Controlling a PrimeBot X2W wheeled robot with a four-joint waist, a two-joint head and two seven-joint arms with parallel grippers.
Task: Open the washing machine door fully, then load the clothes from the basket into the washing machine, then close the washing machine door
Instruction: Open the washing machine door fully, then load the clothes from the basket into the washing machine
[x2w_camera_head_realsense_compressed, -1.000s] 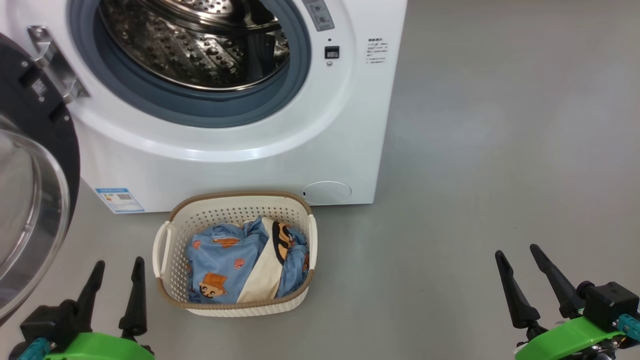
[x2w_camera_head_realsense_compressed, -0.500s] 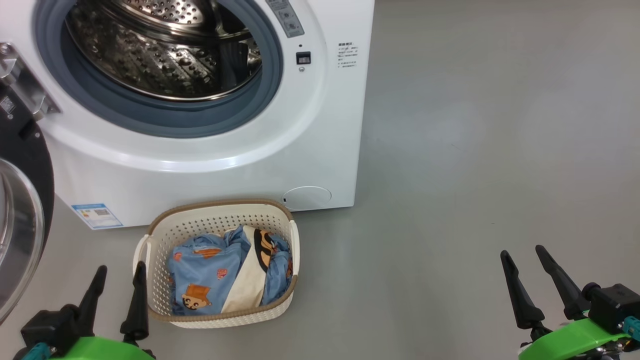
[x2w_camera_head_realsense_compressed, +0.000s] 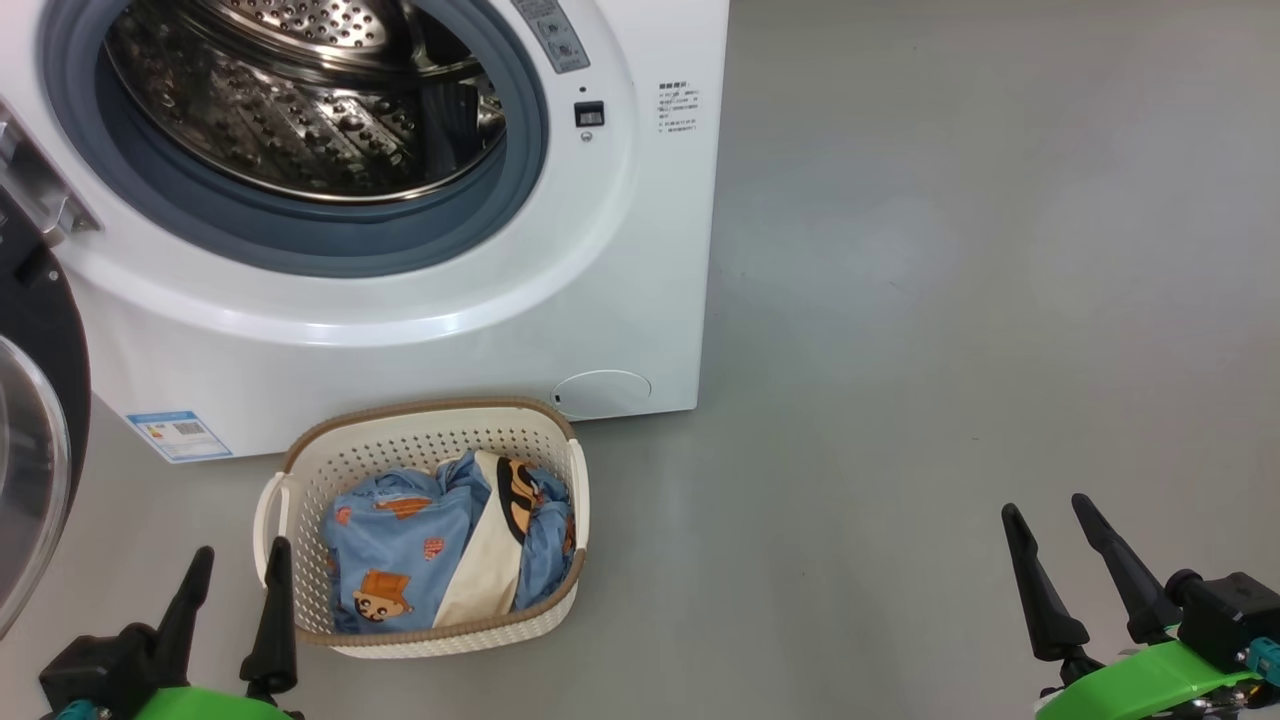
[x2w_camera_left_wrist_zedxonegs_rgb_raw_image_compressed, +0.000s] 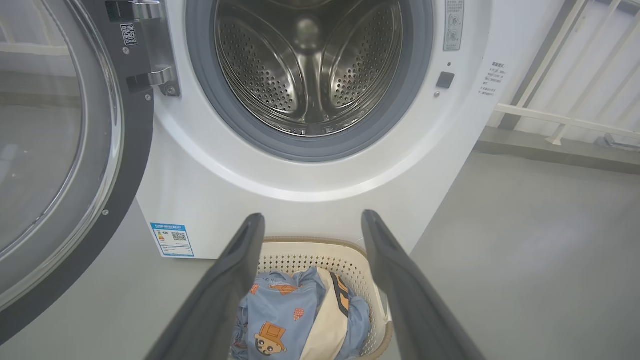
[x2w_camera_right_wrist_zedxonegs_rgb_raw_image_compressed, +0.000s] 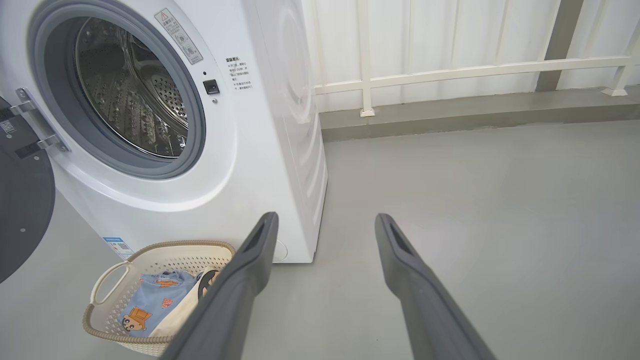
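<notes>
the grey floor (x2w_camera_head_realsense_compressed: 950, 300) spreads wide to the right. the washing machine (x2w_camera_head_realsense_compressed: 400, 330) stands at the far left, its steel drum (x2w_camera_head_realsense_compressed: 300, 120) showing through the open mouth. the washing machine door (x2w_camera_head_realsense_compressed: 50, 340) is swung out at the left edge. the basket (x2w_camera_head_realsense_compressed: 420, 412) sits on the floor just in front of the machine, with the clothes (x2w_camera_head_realsense_compressed: 400, 540) heaped inside. the left gripper (x2w_camera_head_realsense_compressed: 242, 560) hovers released just left of the basket. the right gripper (x2w_camera_head_realsense_compressed: 1045, 505), also released and empty, hangs well apart at the near right.

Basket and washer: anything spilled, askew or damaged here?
Nothing stands out. The clothes lie wholly inside the basket, which stands upright before the washer. Its door hangs wide open, and the drum looks empty and undamaged.
</notes>
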